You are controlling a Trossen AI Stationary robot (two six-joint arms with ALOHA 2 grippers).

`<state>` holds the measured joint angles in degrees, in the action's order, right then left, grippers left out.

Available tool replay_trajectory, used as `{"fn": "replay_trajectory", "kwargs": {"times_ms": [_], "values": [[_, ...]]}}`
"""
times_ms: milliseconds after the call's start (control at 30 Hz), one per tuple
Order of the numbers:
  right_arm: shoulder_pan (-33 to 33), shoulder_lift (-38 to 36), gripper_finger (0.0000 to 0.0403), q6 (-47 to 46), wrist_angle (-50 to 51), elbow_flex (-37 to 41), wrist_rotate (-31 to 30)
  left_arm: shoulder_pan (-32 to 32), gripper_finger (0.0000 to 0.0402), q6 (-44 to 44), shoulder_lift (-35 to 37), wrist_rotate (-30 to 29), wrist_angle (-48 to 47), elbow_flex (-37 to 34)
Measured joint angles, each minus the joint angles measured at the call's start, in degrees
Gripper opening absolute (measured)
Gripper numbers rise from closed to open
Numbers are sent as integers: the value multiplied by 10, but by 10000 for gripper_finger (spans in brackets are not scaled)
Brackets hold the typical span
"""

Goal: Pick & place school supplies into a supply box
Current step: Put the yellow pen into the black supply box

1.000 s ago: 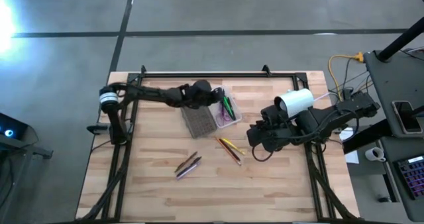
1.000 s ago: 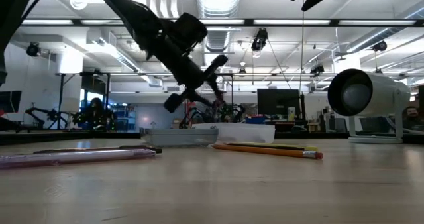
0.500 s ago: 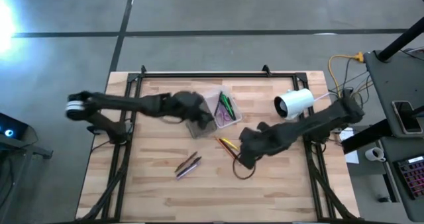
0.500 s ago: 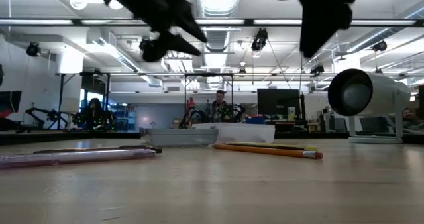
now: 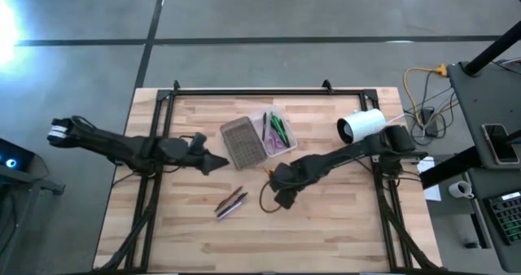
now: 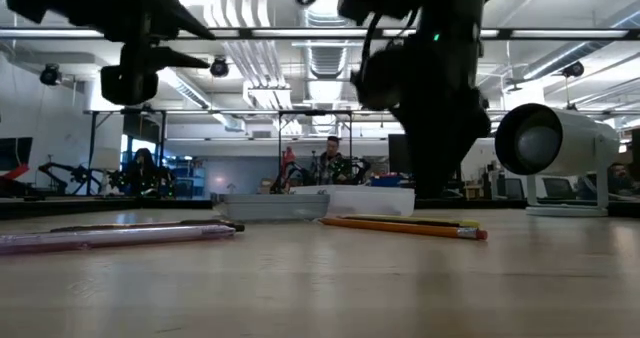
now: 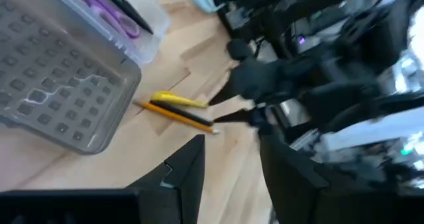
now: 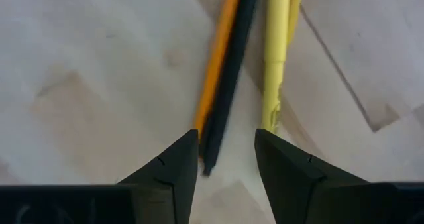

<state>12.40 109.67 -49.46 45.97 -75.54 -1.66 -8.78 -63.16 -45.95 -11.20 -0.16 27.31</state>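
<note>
I'm hovering my right gripper [image 8: 225, 159], fingers parted and empty, directly over the dark pencil [image 8: 228, 85] between orange and yellow.

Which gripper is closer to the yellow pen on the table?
Right. The right gripper hangs open directly over the yellow pen; the left gripper is across the table, beside the box.

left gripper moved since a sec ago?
Yes. The left gripper has pulled back from over the supply box toward the table's front-left, now open and empty.
</note>
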Motion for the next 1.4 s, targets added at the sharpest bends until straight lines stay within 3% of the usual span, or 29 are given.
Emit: {"fn": "replay_trajectory", "kwargs": {"times_ms": [233, 467, 733, 1067, 1400], "values": [[-9, 53, 141, -22, 7, -21, 2, 0, 130, -24, 71, -12, 2, -47], [-9, 24, 141, -50, 22, -43, 2, 0, 130, -24, 76, -11, 3, -38], [-48, 18, 141, -32, 49, -27, 2, 1, 130, -24, 49, -10, 4, -20], [-50, 39, 139, 6, 42, -26, -46, 1, 130, -24, -4, -9, 2, 17], [-45, 77, 124, 15, 25, -26, -35, 1, 130, -23, -55, -9, 6, 42]]}}
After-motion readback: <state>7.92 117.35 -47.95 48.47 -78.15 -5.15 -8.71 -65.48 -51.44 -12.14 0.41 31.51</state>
